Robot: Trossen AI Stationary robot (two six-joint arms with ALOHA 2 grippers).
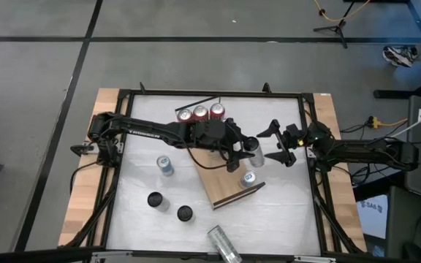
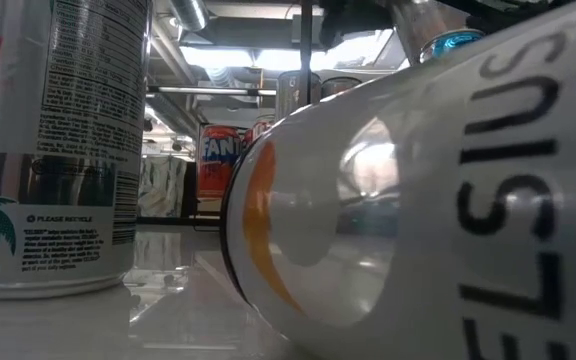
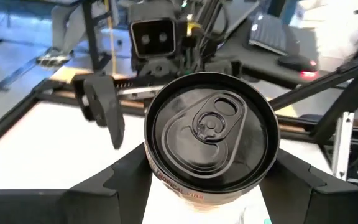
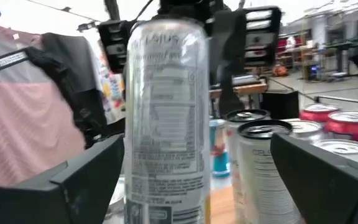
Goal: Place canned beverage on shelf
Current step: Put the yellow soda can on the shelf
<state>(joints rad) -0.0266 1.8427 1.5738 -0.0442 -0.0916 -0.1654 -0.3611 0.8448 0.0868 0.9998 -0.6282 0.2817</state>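
A silver canned beverage with a black top hangs upright in my left gripper, over the table just past the shelf's right edge. The shelf is a light-brown board lying flat on the white tabletop, with several silver cans and the red cans standing on it. My right gripper is open and level, just right of the held can. In the right wrist view the can stands between its wide-apart fingers without touching them. My left gripper pinches the can's side wall between its two fingers, just under the top rim. The fingers come nearly level from the table's left. The can is upright, its top well above the tops of the standing cans behind it.
Three red cans stand in a row at the table's far side. Loose cans stand left of the shelf. One can lies on its side at the near edge and fills the low view.
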